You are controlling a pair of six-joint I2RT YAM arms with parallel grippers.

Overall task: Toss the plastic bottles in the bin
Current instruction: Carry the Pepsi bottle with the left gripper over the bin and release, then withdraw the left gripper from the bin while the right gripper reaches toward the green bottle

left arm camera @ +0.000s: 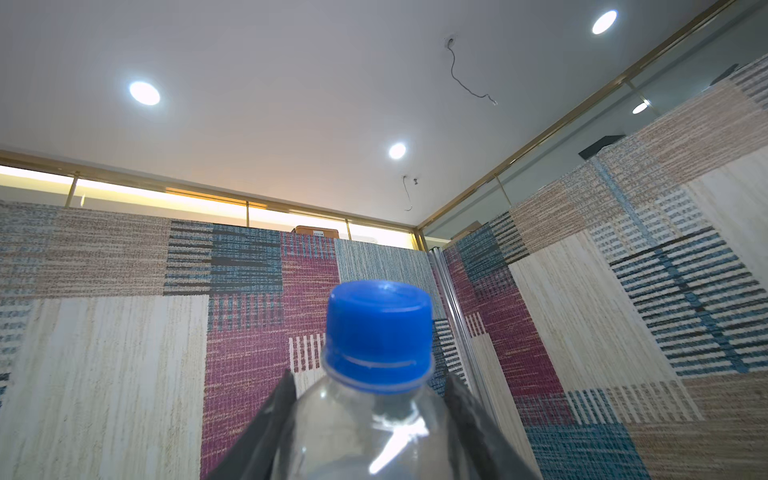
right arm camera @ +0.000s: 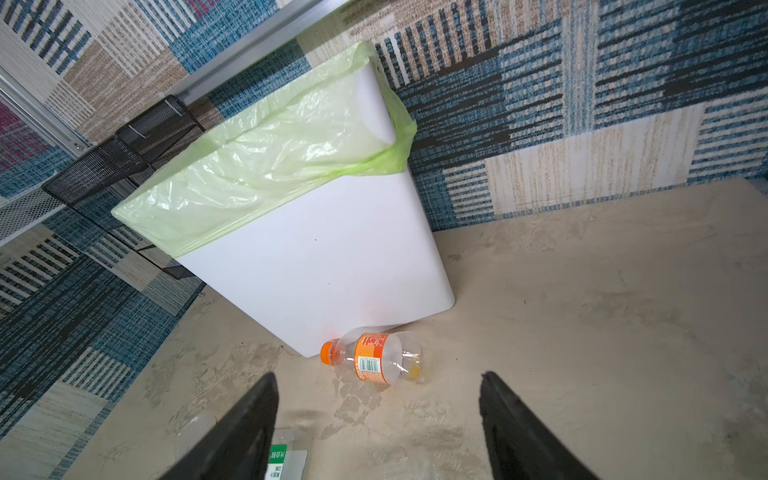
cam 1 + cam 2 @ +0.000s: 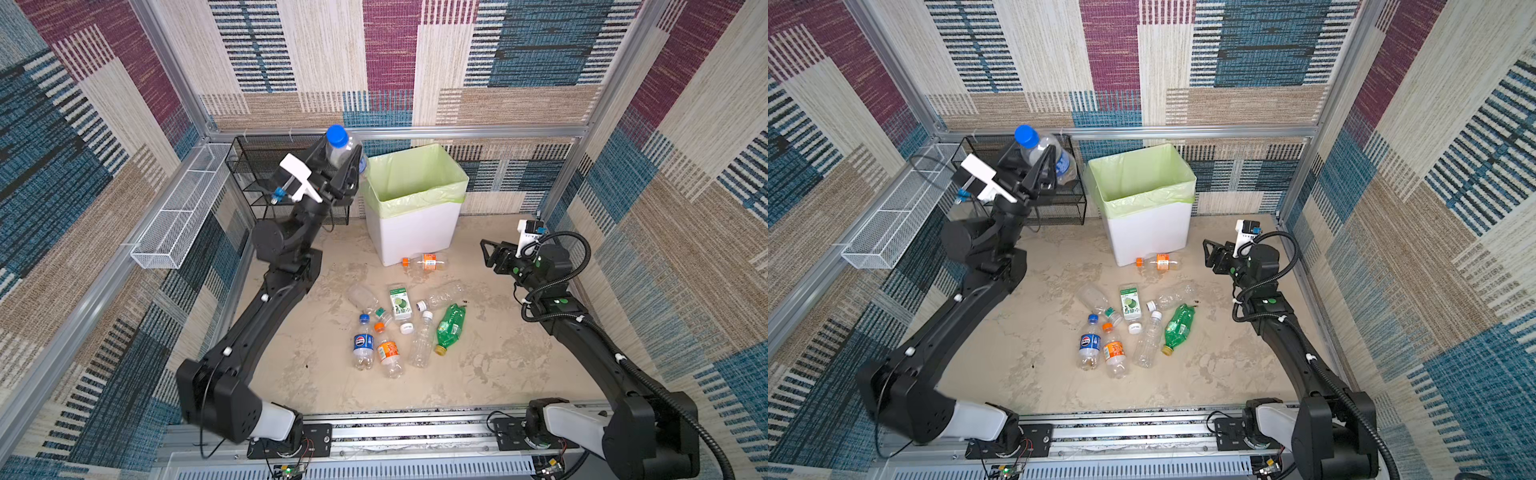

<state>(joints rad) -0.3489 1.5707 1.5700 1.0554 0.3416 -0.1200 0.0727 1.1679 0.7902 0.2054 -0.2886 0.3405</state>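
Note:
My left gripper (image 3: 347, 168) is raised just left of the bin's rim and shut on a clear plastic bottle (image 3: 343, 149) with a blue cap (image 1: 378, 332). In the left wrist view a dark finger (image 1: 266, 419) presses each side of its shoulder. The bin (image 3: 415, 232) is white with a pale green bag and stands at the back. An orange-labelled bottle (image 2: 374, 359) lies at its base. Several more bottles (image 3: 399, 328) lie in a cluster mid-floor. My right gripper (image 3: 488, 253) hovers open and empty, right of the bin (image 2: 324, 266).
A black wire-mesh rack (image 3: 266, 166) stands behind the left arm, left of the bin. A long white wire basket (image 3: 183, 208) hangs on the left wall. Patterned walls enclose the floor, and an aluminium rail (image 3: 374, 428) runs along the front.

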